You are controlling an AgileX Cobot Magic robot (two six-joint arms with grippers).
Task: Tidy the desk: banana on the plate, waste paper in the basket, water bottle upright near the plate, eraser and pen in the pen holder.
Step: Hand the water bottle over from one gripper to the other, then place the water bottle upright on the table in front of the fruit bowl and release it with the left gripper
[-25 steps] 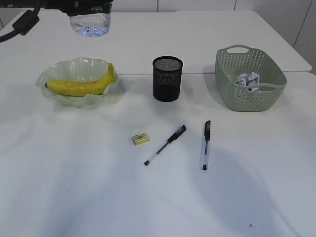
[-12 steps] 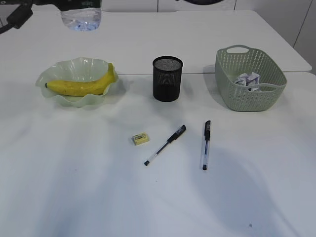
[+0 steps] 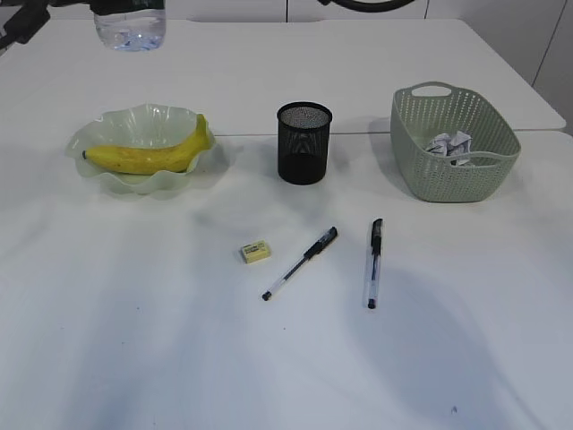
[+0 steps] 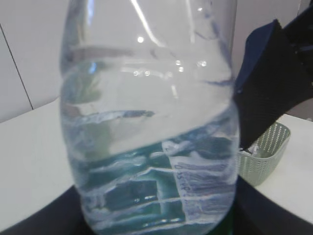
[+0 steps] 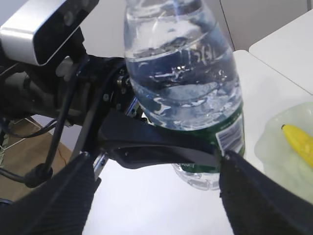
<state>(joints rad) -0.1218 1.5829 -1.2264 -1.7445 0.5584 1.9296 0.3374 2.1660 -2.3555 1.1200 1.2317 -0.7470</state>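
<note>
Bottle [image 3: 130,27] clamped in the left gripper [image 4: 230,161], aloft at the far left corner of the worktop [image 3: 269,358], base pointing down. Clear, ribbed plastic, water inside, green-edged label visible in the wrist views. Dark finger [image 4: 266,83] pressed against its side, jaws part-way closed around its body. Right gripper [image 5: 156,196] spread wide, nothing between the dark fingers, bottle just in front.

Below the left gripper: wavy-rimmed, pale green translucent plate [image 3: 98,134] cradling a curved yellow banana [image 3: 148,154]. Further right: black mesh cylinder holder [image 3: 303,143], then a perforated green basket [image 3: 488,170] with crumpled white paper [image 3: 450,143] inside. Nearer, well apart from both grippers, flat on the worktop: small yellow block eraser [image 3: 255,252] and two slim pens [image 3: 301,263], [image 3: 373,262].
</note>
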